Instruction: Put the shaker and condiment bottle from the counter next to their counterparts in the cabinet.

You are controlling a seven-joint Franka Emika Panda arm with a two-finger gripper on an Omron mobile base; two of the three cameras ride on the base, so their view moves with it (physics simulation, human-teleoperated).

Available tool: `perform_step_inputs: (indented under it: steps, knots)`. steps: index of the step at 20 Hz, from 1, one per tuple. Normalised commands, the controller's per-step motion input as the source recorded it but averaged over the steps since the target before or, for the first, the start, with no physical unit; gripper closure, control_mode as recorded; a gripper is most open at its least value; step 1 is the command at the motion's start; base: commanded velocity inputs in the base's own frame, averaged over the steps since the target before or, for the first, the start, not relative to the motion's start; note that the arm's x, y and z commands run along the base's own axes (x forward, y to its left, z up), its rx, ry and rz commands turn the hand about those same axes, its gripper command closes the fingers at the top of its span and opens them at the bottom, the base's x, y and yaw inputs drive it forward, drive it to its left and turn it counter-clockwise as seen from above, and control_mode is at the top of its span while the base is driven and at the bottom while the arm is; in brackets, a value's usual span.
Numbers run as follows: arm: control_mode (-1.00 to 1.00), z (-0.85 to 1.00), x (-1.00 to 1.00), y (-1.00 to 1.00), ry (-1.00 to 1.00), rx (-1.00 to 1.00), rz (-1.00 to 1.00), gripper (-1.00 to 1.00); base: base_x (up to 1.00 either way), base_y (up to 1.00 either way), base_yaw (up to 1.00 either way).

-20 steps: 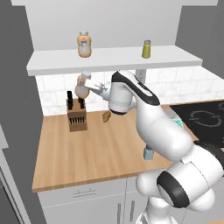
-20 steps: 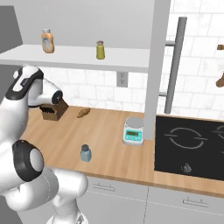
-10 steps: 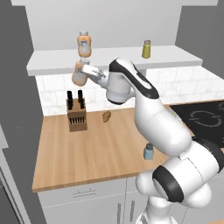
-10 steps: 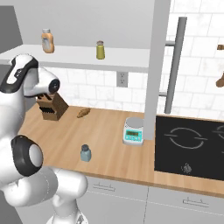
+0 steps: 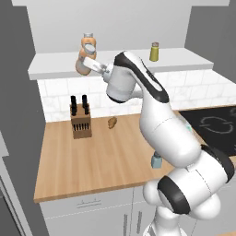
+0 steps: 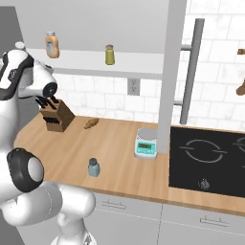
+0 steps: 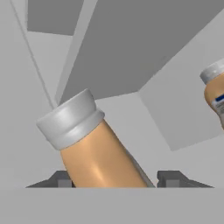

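Observation:
My gripper (image 5: pixel 88 63) is shut on the condiment bottle (image 5: pixel 84 60), a small pale orange bottle with a grey-white cap. It is held tilted at the front of the cabinet's white ledge shelf (image 5: pixel 55 69). Right behind it on the shelf stands the wider orange bottle (image 5: pixel 87 41), and the yellow-green shaker (image 5: pixel 155 51) stands further right. In the hand view the condiment bottle (image 7: pixel 98 155) leans between my fingertips (image 7: pixel 62 179), and the wider bottle (image 7: pixel 216 94) shows at the right edge. The blue-grey shaker (image 5: pixel 156 161) stands on the wooden counter (image 5: pixel 92 161) near its front edge.
A knife block (image 5: pixel 79 118) and a small brown pastry (image 5: pixel 112 122) sit at the back of the counter. A small kitchen scale (image 6: pixel 145 143) stands beside the black cooktop (image 6: pixel 210 158). A tall grey panel (image 6: pixel 167 72) rises right of the shelf.
The arm has lifted the condiment bottle from in front of the tiled wall above the knife block up to shelf height, just before the wider orange bottle.

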Motion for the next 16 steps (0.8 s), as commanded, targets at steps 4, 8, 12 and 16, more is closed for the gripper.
perform_step_inputs:
  steps: [4,8,12,16]
  knots:
    - [-1.0,0.1,0.23,-0.03,0.0,0.01,-0.07,1.0,0.0,0.0,0.0]
    - [-1.0,0.23,0.37,-0.06,0.0,0.04,-0.13,1.0,0.0,0.0,0.0]
    - [-1.0,0.0,0.0,0.09,0.0,0.0,0.0,1.0,0.0,0.0,0.0]
    - [-1.0,0.0,0.37,0.0,0.08,0.0,-0.03,1.0,0.0,0.0,0.0]
